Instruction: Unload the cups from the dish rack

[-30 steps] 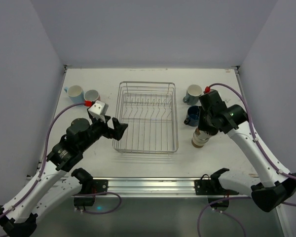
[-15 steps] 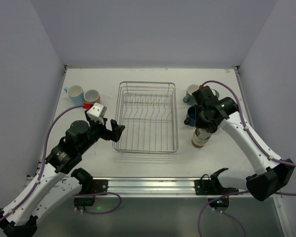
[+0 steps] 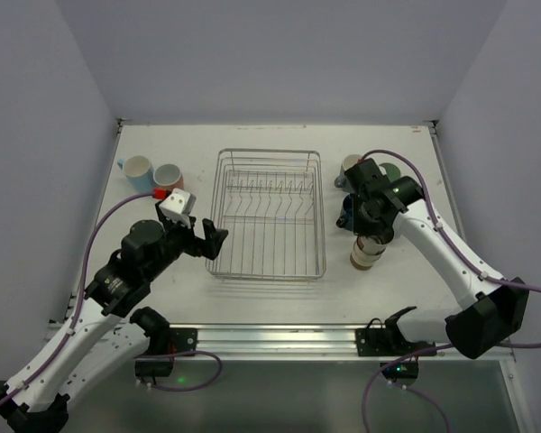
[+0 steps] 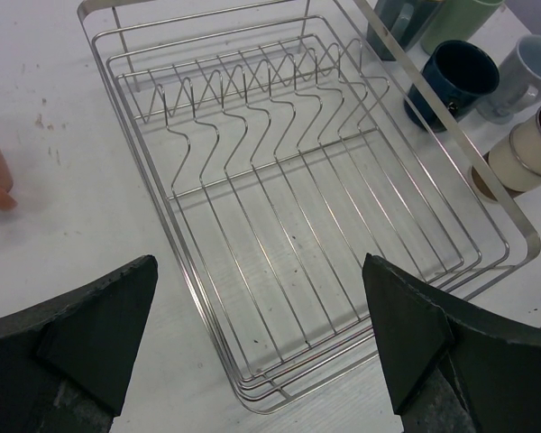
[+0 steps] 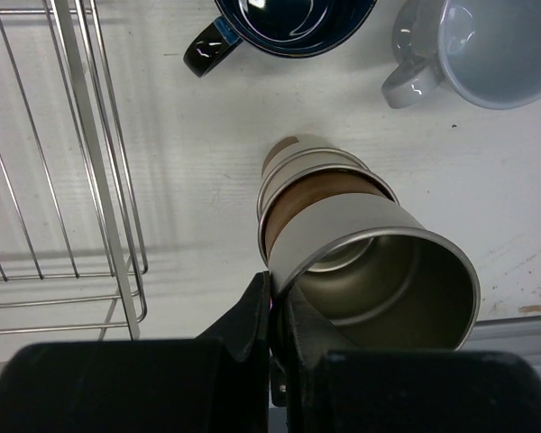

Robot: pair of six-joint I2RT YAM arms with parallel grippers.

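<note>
The dish rack (image 3: 269, 215) stands mid-table with no cups in it; it also shows in the left wrist view (image 4: 298, 207). A light blue cup (image 3: 137, 169) and a salmon pink cup (image 3: 169, 174) stand to its left. To its right stand a grey mug (image 3: 350, 169), a green cup (image 3: 392, 170), a navy mug (image 3: 350, 212) and a stack of cream/tan tumblers (image 3: 367, 253). My right gripper (image 5: 278, 293) is shut on the rim of the top tumbler (image 5: 379, 262) of that stack. My left gripper (image 4: 257, 298) is open and empty above the rack's near left corner.
In the right wrist view the navy mug (image 5: 293, 23) and grey mug (image 5: 487, 50) stand just beyond the stack, and the rack's right edge (image 5: 81, 180) lies close on the left. The table's front rail runs along the near edge.
My right wrist has swung left and further back over the tumbler stack, which has stayed on the table. My left gripper has drawn back slightly to the left.
</note>
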